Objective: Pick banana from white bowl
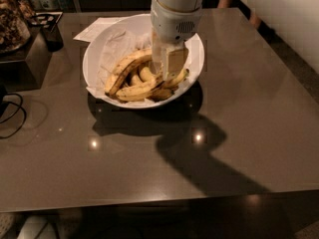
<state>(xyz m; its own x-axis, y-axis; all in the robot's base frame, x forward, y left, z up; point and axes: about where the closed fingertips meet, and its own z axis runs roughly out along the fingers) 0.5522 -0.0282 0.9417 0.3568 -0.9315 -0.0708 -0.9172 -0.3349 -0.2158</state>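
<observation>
White end effector [170, 69] sits low inside wide glossy white bowl [92, 55] on dark grey counter [249, 118], at long curved speckled yellow banana [138, 90]; its grip can't be told.

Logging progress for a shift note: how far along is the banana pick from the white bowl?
Done: the gripper is down inside the white bowl. In hand: it sits right at the long speckled banana, which lies in the bowl, not lifted. Whether the banana is gripped cannot be told. Left: secure the grasp and lift the banana clear of the bowl.
</observation>
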